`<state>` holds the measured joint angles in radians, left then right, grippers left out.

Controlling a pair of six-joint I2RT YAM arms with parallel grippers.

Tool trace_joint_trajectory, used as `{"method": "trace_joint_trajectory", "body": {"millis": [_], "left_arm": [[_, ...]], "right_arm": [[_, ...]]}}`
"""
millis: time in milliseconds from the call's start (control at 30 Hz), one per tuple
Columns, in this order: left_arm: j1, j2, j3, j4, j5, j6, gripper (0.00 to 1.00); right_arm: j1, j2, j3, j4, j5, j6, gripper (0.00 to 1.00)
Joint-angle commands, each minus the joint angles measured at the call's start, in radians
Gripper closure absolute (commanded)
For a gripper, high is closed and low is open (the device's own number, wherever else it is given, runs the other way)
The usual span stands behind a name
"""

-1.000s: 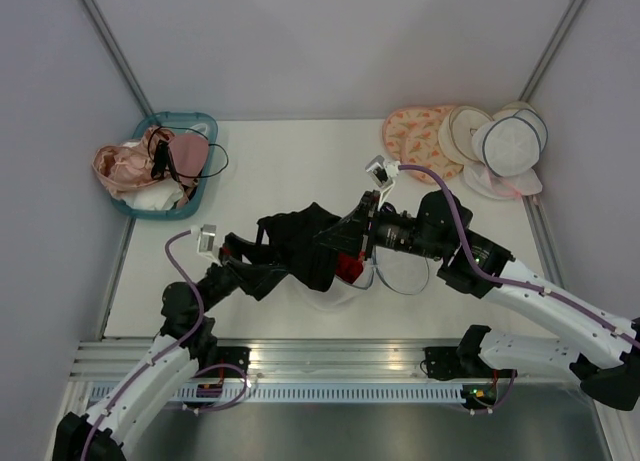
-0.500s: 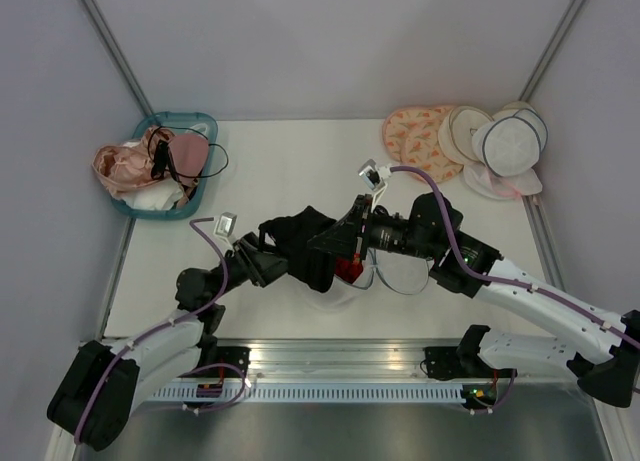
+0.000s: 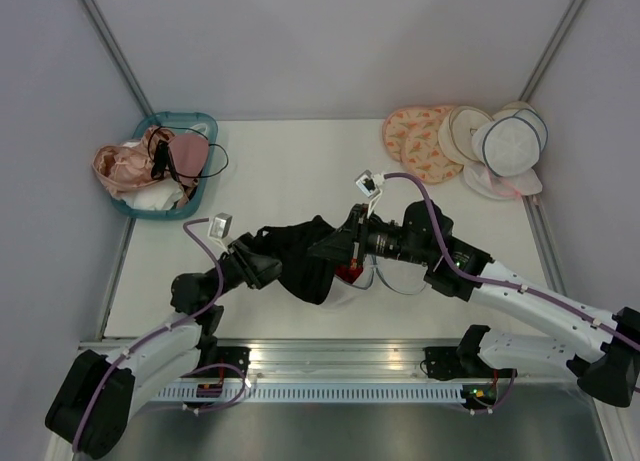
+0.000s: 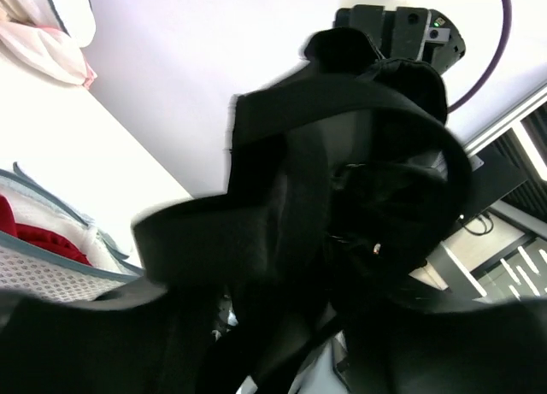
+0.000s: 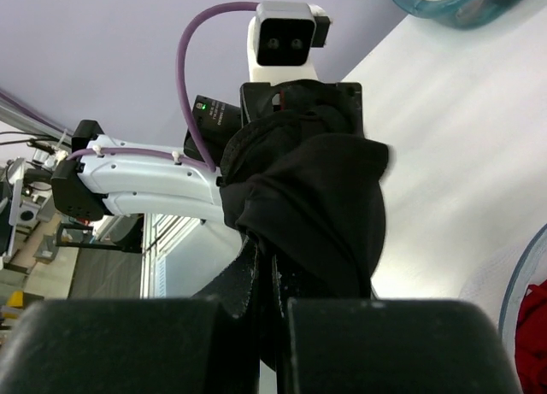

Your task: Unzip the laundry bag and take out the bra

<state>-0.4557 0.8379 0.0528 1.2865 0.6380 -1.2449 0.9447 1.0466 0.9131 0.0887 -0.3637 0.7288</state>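
A black bra (image 3: 300, 253) hangs between my two grippers over the middle of the table. My left gripper (image 3: 262, 266) is closing on its left end; black fabric (image 4: 342, 197) covers the jaws in the left wrist view. My right gripper (image 3: 332, 246) is shut on the other end, with a strap pinched between the fingers (image 5: 272, 313). The laundry bag (image 3: 395, 281), white mesh with a dark rim, lies open on the table under the right gripper. Something red (image 3: 348, 271) sits inside it. The bag's mesh edge also shows in the left wrist view (image 4: 51, 261).
A teal basket (image 3: 205, 131) with pink garments stands at the back left. At the back right lie peach patterned round bags (image 3: 420, 136), cream round bags (image 3: 465, 131) and another white mesh bag with navy trim (image 3: 510, 141). The metal rail runs along the table's near edge.
My left gripper has hardly shifted. My right gripper has moved slightly down.
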Motion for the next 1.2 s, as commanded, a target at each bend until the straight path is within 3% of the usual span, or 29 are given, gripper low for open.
{"method": "trace_joint_trajectory", "body": {"millis": [0, 67, 133, 167, 300, 367, 400, 500, 567, 633, 767, 967, 1067, 1100, 1167], "left_arm": [[-0.003, -0.019, 0.024, 0.373, 0.011, -0.027, 0.47], [-0.003, -0.022, 0.027, 0.373, 0.022, -0.027, 0.58], [-0.003, -0.020, 0.028, 0.373, 0.028, -0.027, 0.91], [-0.005, -0.019, 0.027, 0.373, 0.023, -0.031, 0.98], [-0.003, -0.023, 0.028, 0.350, 0.028, -0.019, 0.98], [0.002, -0.040, 0.044, 0.225, 0.031, 0.016, 0.98], [0.006, -0.058, 0.064, 0.141, 0.023, 0.037, 0.98], [0.012, -0.179, 0.125, -0.303, -0.070, 0.221, 0.98], [0.017, -0.259, 0.174, -0.587, -0.181, 0.388, 0.98], [0.029, -0.273, 0.248, -0.691, -0.260, 0.505, 0.98], [0.093, -0.212, 0.372, -0.878, -0.346, 0.631, 0.98], [0.253, -0.091, 0.512, -0.920, -0.550, 0.723, 0.98], [0.408, 0.016, 0.612, -0.906, -0.543, 0.707, 0.98], [0.513, 0.088, 0.634, -0.897, -0.497, 0.669, 0.98], [0.601, 0.163, 0.694, -0.849, -0.447, 0.627, 0.98]], "right_arm": [[0.002, 0.000, -0.023, 0.092, 0.011, 0.040, 1.00], [0.000, 0.001, -0.028, 0.100, 0.012, 0.041, 1.00], [0.000, 0.001, -0.028, 0.097, 0.017, 0.038, 1.00], [0.000, 0.001, -0.026, 0.088, 0.019, 0.034, 0.99], [0.000, -0.007, -0.008, 0.045, 0.037, 0.008, 1.00], [0.000, -0.020, 0.016, -0.019, 0.069, -0.025, 0.74], [0.000, -0.028, 0.027, -0.050, 0.090, -0.040, 0.48], [0.002, -0.078, 0.061, -0.179, 0.182, -0.104, 0.23], [0.000, -0.127, 0.076, -0.260, 0.250, -0.144, 0.15], [0.000, -0.158, 0.084, -0.323, 0.291, -0.163, 0.05], [0.000, -0.241, 0.086, -0.403, 0.382, -0.192, 0.02], [0.000, -0.344, 0.037, -0.455, 0.424, -0.180, 0.02], [0.002, -0.367, 0.017, -0.481, 0.427, -0.178, 0.02], [0.002, -0.373, 0.010, -0.484, 0.430, -0.177, 0.02], [0.000, -0.385, -0.008, -0.491, 0.430, -0.174, 0.02]]}}
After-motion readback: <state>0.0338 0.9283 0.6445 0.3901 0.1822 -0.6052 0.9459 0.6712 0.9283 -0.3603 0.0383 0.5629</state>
